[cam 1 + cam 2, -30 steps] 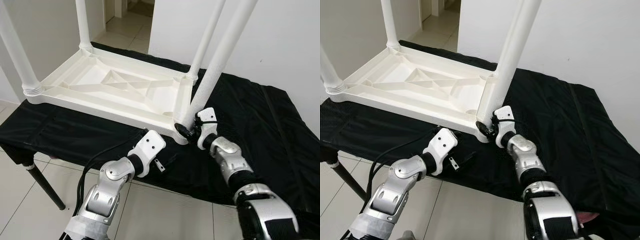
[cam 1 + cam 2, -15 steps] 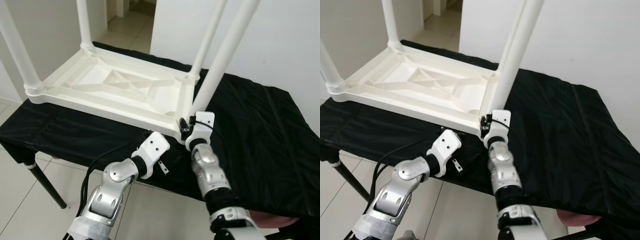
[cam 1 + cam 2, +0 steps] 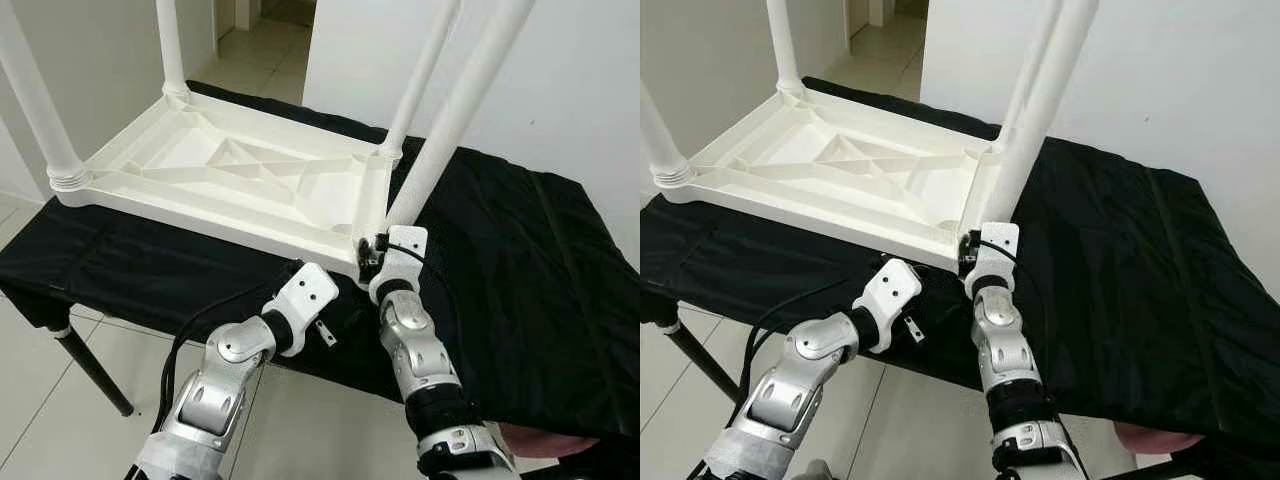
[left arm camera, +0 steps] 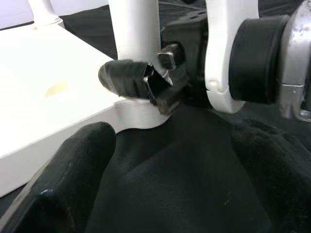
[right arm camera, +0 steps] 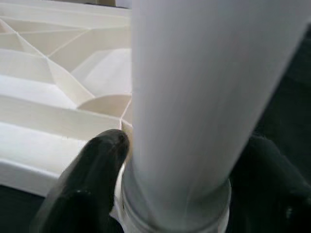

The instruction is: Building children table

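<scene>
Four white round plastic legs stand up from the upside-down white plastic children's table (image 3: pixel 230 180) that I see lying on the black cloth-covered work table (image 3: pixel 520 270). My right gripper (image 5: pixel 182 194) is at the near right corner of the white table, its two black fingers (image 5: pixel 99 170) on either side of the base of the near right white leg (image 3: pixel 450 120), grasping it just above its socket. That leg leans slightly to the right. My left gripper (image 4: pixel 170 179) hovers low over the black cloth just in front of the same corner, its fingers (image 4: pixel 73 170) spread apart and holding nothing, pointed at the right gripper and the leg base.
</scene>
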Robot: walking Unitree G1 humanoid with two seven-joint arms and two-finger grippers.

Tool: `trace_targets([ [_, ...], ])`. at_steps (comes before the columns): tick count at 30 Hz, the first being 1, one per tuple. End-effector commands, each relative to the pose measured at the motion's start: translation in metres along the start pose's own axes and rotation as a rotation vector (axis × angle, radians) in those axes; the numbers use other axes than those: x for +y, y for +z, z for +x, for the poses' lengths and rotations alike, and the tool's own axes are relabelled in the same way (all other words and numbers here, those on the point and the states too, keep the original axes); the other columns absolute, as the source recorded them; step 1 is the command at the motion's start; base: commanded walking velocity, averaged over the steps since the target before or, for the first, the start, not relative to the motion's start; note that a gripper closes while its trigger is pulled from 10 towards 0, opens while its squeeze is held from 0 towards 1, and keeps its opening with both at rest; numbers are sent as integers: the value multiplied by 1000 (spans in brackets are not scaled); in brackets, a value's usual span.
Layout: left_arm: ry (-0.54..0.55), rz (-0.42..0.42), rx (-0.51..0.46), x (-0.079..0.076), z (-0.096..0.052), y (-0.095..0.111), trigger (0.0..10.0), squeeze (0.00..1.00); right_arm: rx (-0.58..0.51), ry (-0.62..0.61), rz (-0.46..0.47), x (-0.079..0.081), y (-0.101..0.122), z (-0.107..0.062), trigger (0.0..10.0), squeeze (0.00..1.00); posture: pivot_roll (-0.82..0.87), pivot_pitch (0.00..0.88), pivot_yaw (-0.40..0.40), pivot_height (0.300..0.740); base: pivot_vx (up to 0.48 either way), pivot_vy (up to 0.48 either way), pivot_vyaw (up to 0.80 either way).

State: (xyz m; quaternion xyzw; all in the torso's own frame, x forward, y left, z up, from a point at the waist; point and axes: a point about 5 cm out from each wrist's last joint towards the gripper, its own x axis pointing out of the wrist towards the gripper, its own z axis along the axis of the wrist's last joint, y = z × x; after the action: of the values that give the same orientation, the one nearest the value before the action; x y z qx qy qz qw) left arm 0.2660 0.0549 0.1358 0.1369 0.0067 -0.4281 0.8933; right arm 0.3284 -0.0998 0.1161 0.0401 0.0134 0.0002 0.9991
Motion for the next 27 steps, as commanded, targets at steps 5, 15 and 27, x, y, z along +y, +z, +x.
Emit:
trace_targets([
  [5,70,6,2,1,0,-2,10000,0,-54,-12,40,-16,6,1,10000,1000,80,0,-162,740,0,0,0],
  [15,88,1,0,4,1,-1,10000,0,-33,195,0,-48,6,18,10000,0,68,0,-150,740,0,0,0],
  [27,67,18,-8,7,4,2,10000,0,-8,462,-135,-43,12,33,10000,0,47,0,-118,740,0,0,0],
])
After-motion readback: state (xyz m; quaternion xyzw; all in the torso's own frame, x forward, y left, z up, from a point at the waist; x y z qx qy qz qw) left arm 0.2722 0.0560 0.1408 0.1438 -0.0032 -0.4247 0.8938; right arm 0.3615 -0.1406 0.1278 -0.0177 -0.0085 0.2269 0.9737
